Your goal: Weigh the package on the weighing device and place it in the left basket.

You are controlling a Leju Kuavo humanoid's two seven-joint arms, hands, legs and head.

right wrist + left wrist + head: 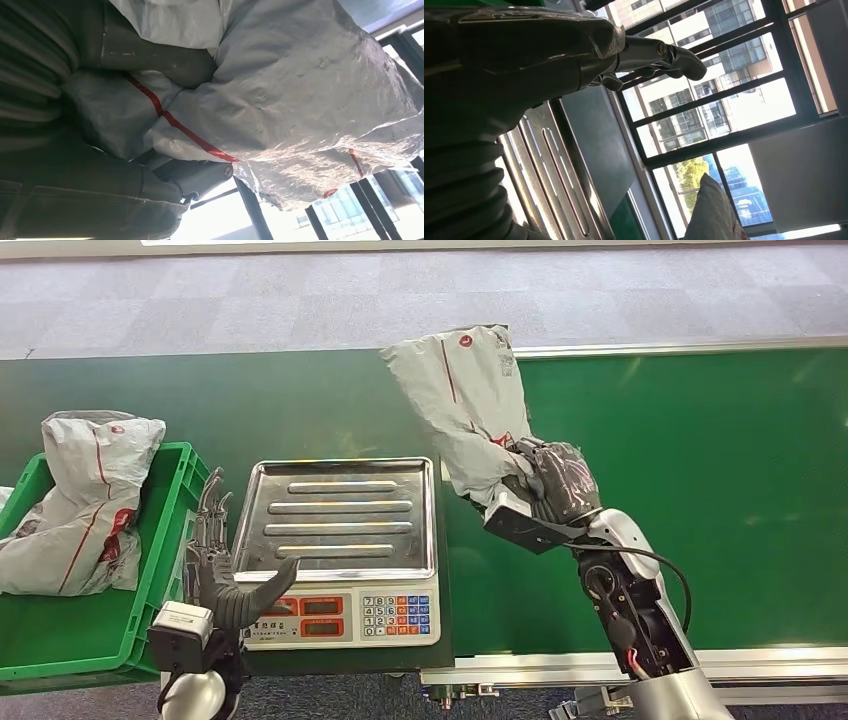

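My right hand (548,495) grips the grey package (468,410) by its lower end, holding it raised over the green belt (700,490) just past the right edge of the scale (340,550), whose steel pan (335,515) lies bare beside it. My left hand (215,560) holds nothing, fingers straight and apart, raised above the narrow gap between the scale's left edge and the right wall of the green basket (160,540), thumb over the pan's near left corner. Another grey package (85,500) fills the far part of the basket, leaving green floor free toward its near rim.
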